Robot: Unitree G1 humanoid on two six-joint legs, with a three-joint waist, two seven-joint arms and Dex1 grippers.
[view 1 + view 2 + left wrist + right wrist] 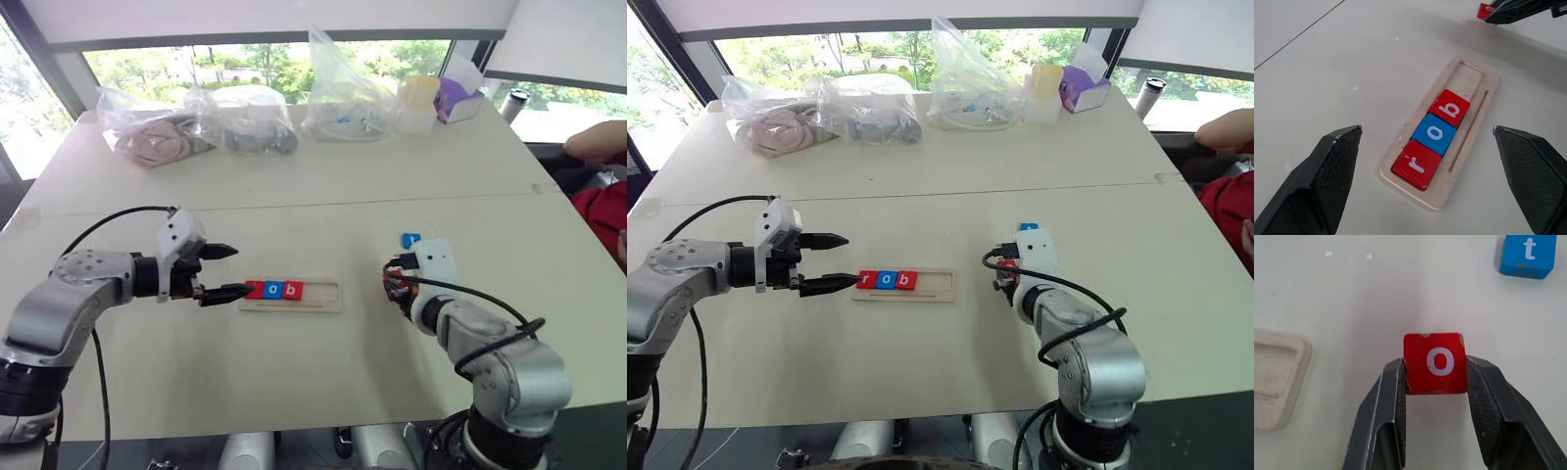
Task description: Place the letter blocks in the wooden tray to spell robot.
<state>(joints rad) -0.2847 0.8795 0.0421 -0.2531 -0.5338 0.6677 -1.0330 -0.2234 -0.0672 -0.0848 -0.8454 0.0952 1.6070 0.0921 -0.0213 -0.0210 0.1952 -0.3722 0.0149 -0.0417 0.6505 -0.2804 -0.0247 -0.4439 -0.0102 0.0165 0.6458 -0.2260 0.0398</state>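
Three tiles are already in the tray (331, 297): red r (1417, 166), blue o (1434, 134), red b (1450, 107), packed toward its left end, so two slots stay bare on the right. The right claw (1436, 377) has its fingers clamped on the sides of the red o (1435, 363), letter facing up. The blue t (1528, 254) sits on the table just past it, still loose. The left claw (227, 271) hangs wide open at the tray's left end, holding nothing.

So the job now, as I read it, is carrying that red o over to the slot right after b. Tips I'd give: keep the tile flat and square to the tray, because the frame is only one tile wide and a tilted corner will catch on the rim. Come down over the bare slot rather than sliding in from the side, or you'll shove b and the rest out of line. Drop it snug against b so t still fits after. The left claw looks close enough to steady the tray's end if it scoots, but I'd keep it clear of r.
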